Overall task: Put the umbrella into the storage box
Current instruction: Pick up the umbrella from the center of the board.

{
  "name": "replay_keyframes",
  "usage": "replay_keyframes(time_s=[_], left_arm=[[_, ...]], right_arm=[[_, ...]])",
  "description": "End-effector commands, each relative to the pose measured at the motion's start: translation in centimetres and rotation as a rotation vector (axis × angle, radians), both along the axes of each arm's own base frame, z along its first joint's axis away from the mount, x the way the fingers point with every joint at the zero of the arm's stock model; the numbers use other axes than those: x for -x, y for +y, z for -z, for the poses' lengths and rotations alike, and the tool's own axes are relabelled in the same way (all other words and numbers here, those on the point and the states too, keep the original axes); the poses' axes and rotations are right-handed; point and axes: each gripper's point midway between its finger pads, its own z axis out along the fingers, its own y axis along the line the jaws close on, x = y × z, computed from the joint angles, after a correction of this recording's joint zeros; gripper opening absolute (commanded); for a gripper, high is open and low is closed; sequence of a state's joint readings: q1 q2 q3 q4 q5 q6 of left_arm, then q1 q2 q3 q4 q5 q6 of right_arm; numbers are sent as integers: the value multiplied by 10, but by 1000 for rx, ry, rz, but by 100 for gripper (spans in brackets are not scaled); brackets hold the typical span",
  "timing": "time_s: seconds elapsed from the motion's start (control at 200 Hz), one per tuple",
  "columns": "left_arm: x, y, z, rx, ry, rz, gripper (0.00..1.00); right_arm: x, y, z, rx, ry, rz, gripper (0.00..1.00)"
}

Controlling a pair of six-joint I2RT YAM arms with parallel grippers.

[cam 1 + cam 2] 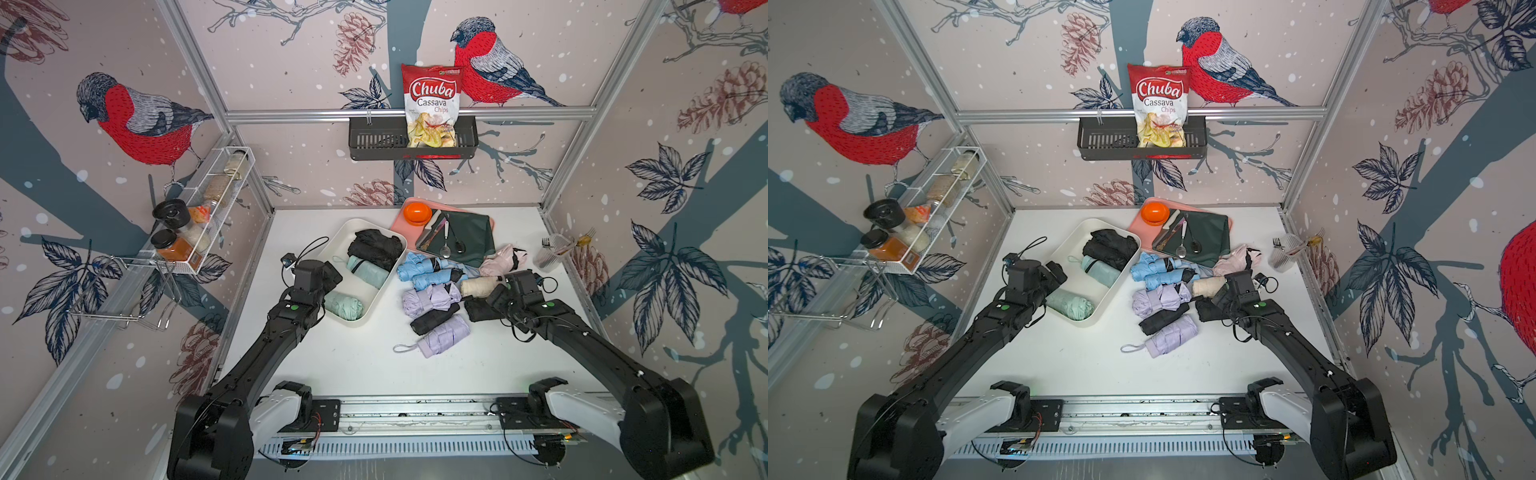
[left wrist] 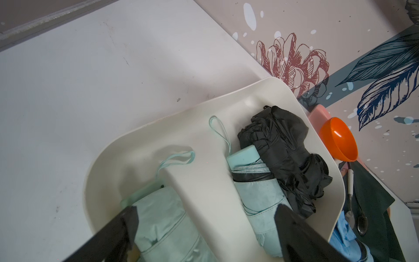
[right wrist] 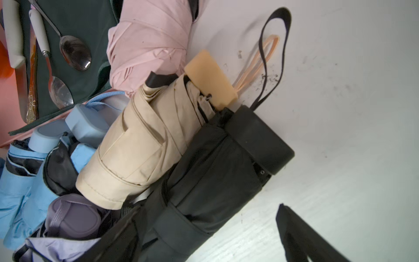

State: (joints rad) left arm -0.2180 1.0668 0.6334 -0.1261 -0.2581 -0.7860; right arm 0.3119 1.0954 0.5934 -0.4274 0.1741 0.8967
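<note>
**Right tool open over a crowded pick**

The bench [image 1: 374, 365] carried everything. The storage box [image 1: 340, 244] lay aslant toward its far left part, and we counted three folded umbrellas in it: a boxed black umbrella [image 1: 376, 247] at the far end, a mint umbrella [image 1: 368, 270] beside it, and a second mint umbrella [image 1: 343, 305] at the near end. Right of the box, around the middle of the bench, the pile [image 1: 432, 291] of blue, lilac, pink and dark umbrellas lay outside it.

The loose black umbrella [image 3: 215, 158] lay on the bench at the right edge of that pile, well apart from the box. The cream umbrella [image 3: 140, 147] rested against its side. The right tool [image 1: 495, 296] hovered over it with its jaws spread wide, gripping nothing. One finger [image 3: 297, 233] stood clear of the fabric. The left tool [image 2: 207, 207] hung over the near end of the box, likewise wide open and empty.

We judged the pick to be the weak point. Jaws closing here could pinch cream cloth along with black, so that both came up or one dragged the pile askew. The soft folded canopy could slip from a grip. The black strap [image 3: 274, 45] crossed the cream one and might snag it. On the carry, the left arm over the box could be struck, and the free room between the boxed umbrellas looked narrow.
</note>
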Motion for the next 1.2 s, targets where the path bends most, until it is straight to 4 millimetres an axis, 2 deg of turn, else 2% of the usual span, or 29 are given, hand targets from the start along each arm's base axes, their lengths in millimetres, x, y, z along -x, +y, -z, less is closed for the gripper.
replay_keyframes(time_s=[0.0,0.395,0.685,0.83,0.951,1.101,1.196], left_arm=[[-7,-4,-8,8,-42,11,97],[-8,-3,-4,9,-30,7,98],[-8,-4,-1,16,-25,3,97],[-8,-3,-1,15,-26,-2,97],[-7,-1,-1,12,-25,-9,97],[-7,0,-2,14,-28,-17,97],[-6,1,0,16,-24,-24,98]], right_arm=[[-10,8,-2,-50,-29,-6,95],[-2,12,37,-81,53,-10,92],[5,-5,64,-39,106,27,90],[3,-6,65,-43,99,27,73],[5,-10,61,-25,98,31,63],[6,-21,39,31,56,48,48],[8,-26,26,61,31,43,34]])
